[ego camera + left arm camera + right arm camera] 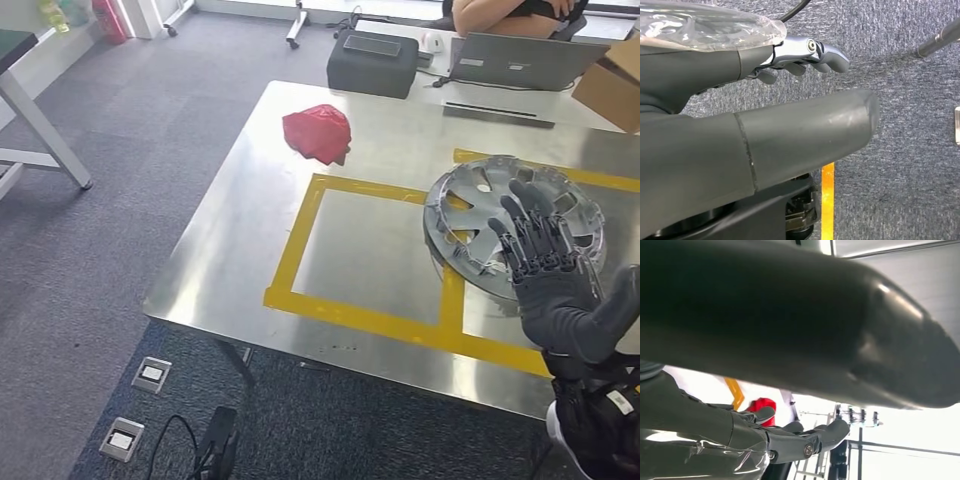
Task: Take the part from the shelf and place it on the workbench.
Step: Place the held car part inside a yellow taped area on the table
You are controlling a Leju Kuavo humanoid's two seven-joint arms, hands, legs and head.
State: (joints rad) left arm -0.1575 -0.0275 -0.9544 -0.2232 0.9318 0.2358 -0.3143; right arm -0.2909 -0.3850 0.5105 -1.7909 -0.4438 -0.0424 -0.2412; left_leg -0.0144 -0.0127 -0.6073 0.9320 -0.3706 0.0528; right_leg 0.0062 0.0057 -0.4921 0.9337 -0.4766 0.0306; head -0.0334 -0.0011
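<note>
- My right hand (555,285) hovered over the near edge of the part (513,225), fingers spread wide and holding nothing; in the right wrist view my fingers (798,437) also lay apart with nothing between them
- My left hand (764,135) hung low over the grey carpet (911,165), thumb straight and fingers loosely extended, gripping nothing
- The part lay flat on the steel workbench (241,230), across the right-hand band of the yellow tape frame (302,300), so I judged the placing as good as done
- To finish well, I judged I should lift the right hand straight up and clear, fingers kept wide so none caught a spoke or dragged the part off its spot
- The part looked like a round silver wheel cover, with spokes, open cut-outs and a raised rim; light and thin by my guess, likely to slide on the smooth metal if nudged
- A red cloth (318,132) sat well apart from it, farther along the table
</note>
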